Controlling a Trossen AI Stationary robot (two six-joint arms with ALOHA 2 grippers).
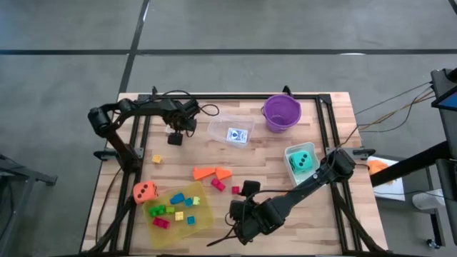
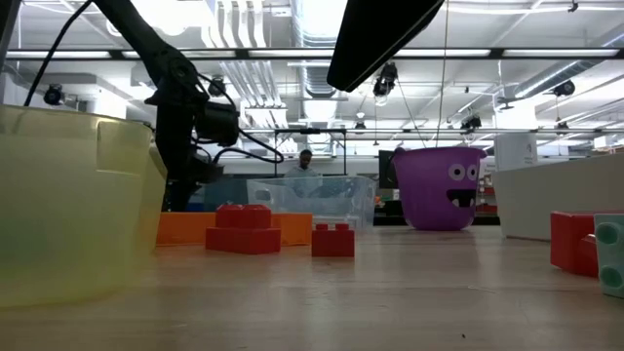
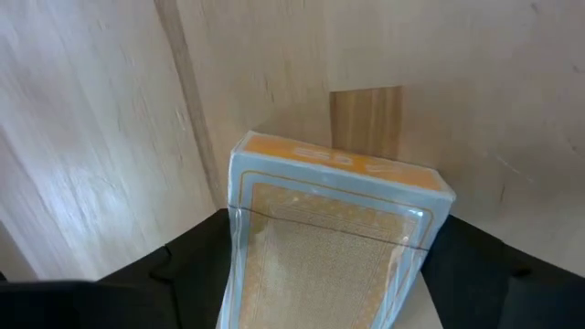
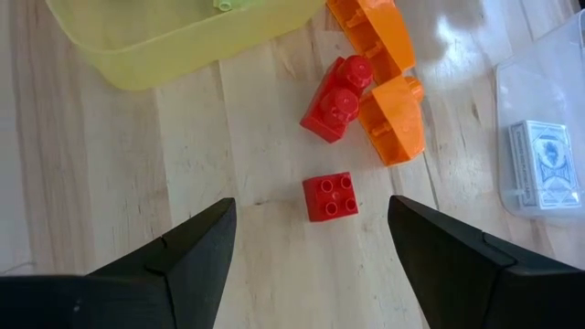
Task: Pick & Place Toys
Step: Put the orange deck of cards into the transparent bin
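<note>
Left end effector (image 3: pixel 329 274): two dark fingers standing on either side of an orange-backed card pack in clear wrap (image 3: pixel 334 238), the pack filling the gap between them; whether the fingers actually press on it cannot be told. In the high view this end effector (image 1: pixel 176 137) is at the far left part of the light wooden desk (image 1: pixel 285 182), just beside the clear plastic tub (image 1: pixel 230 129), which holds a blue-backed card pack (image 1: pixel 238 135). Right end effector (image 4: pixel 311 247): fingers spread wide and empty, hovering over a small square red plastic brick (image 4: pixel 330 197) that lies on the desk between them, untouched. In the high view it (image 1: pixel 240 216) is at the near middle of the desk, beside the flat yellow tray (image 1: pixel 203 214). Just beyond the square brick: a longer red brick (image 4: pixel 335 111) touching two orange wedge pieces (image 4: pixel 388 82). The yellow tray contains small green bricks (image 1: pixel 157 210), blue bricks (image 1: pixel 177 199), yellow bricks (image 1: pixel 179 215) and pink bricks (image 1: pixel 161 223). An orange die (image 1: pixel 145 191) sits against the tray's left corner. A small yellow brick (image 1: pixel 156 159) lies alone on the left side of the desk. A teal die (image 1: pixel 304 161) rests in a pale square holder (image 1: pixel 291 153) at the right. A purple bucket (image 1: pixel 280 113) with a cartoon face stands at the far right.
</note>
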